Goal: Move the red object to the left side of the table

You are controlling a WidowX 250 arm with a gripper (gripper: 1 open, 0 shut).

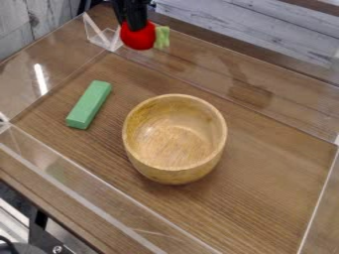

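Observation:
The red object [138, 38], a small round bright-red toy fruit with a light-green leafy bit [162, 38] on its right, is at the far top of the camera view, near the back of the table [272, 184]. My black gripper [133, 22] comes down from the top edge right over it and is shut on the red object. Most of the gripper is cut off by the frame edge, and its fingertips are hidden against the fruit.
A wooden bowl [175, 137] stands mid-table. A flat green rectangular block [89, 104] lies to its left. Low clear acrylic walls [54, 169] edge the tabletop, with a clear corner piece [95, 35] just left of the fruit.

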